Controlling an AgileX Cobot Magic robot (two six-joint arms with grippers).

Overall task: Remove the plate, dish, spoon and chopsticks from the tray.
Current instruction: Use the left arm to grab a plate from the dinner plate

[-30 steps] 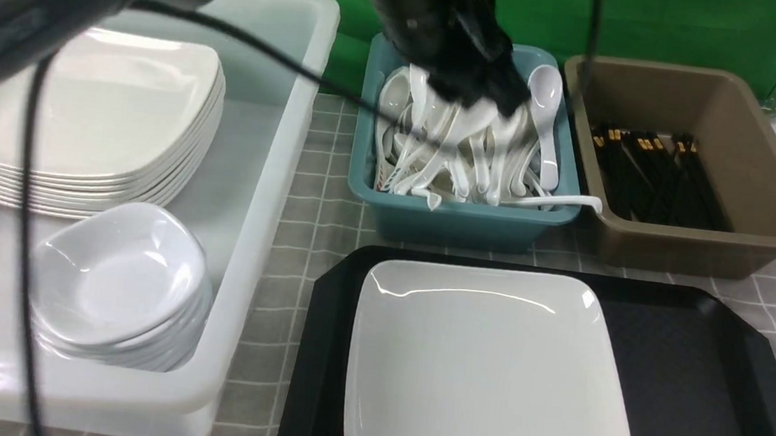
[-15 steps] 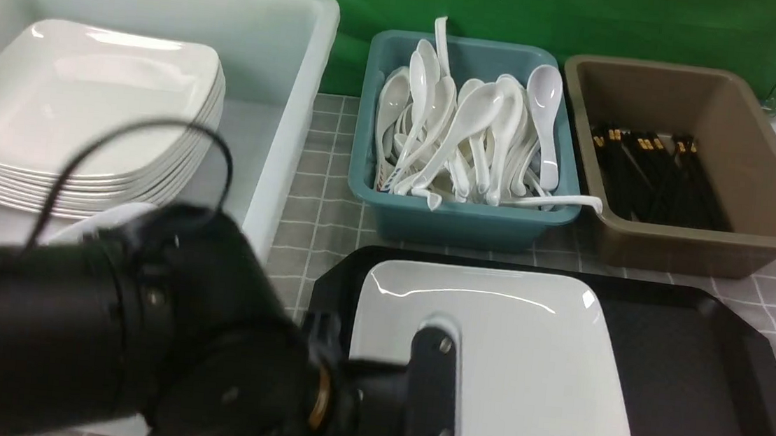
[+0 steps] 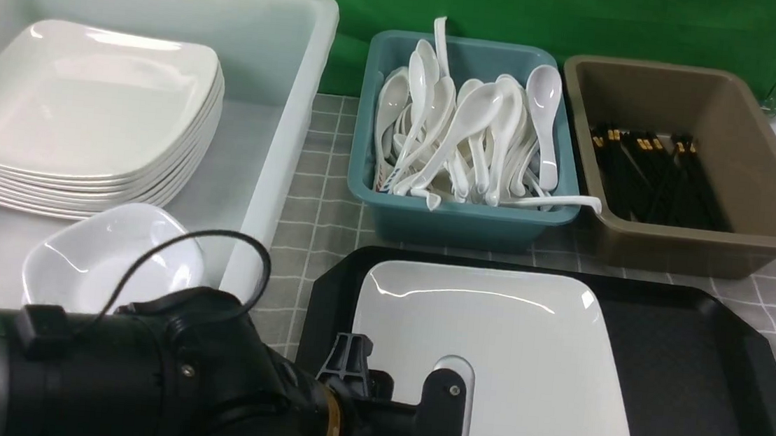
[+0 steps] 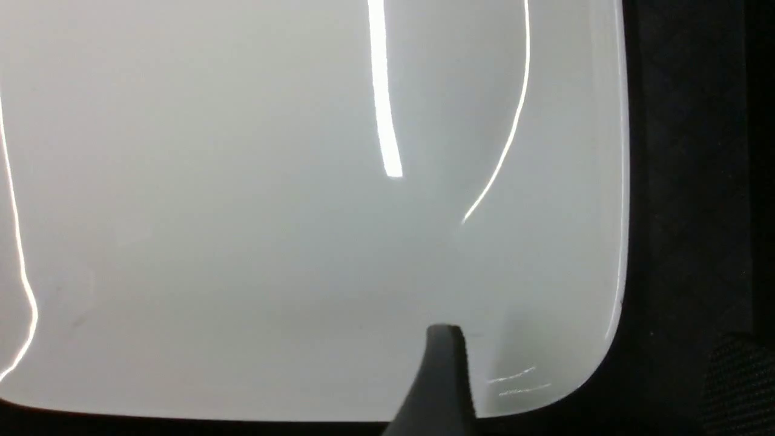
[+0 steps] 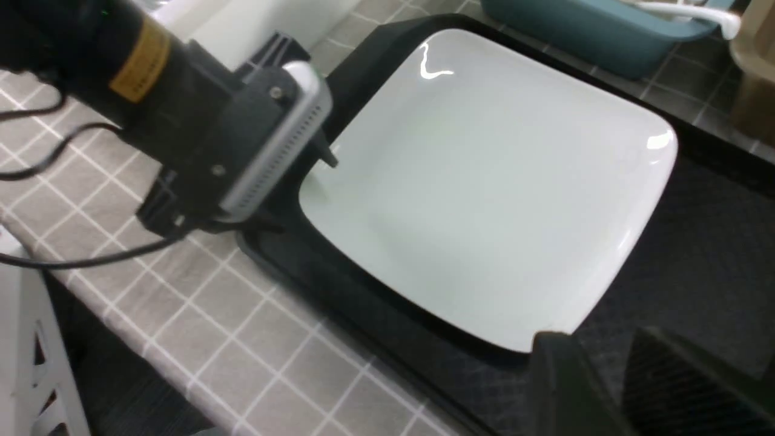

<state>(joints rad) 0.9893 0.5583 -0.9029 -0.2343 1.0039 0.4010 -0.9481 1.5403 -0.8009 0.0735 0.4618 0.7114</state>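
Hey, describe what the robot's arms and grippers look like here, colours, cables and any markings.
The left arm is a glossy black cylinder with a yellow label, a loose black cable and a silver-grey ribbed wrist module. The right gripper has matte black fingers.

The plate [image 3: 522,370] is glossy white, smooth enough to carry bright streaks of light. The tray [image 3: 689,385] is black plastic, matt, with a fine grainy texture. The desk [image 3: 323,191] wears grey checked cloth. The teal tub [image 3: 457,227] and brown tub [image 3: 694,255] are dull plastic; the spoons [image 3: 470,120] shine like glazed ceramic.
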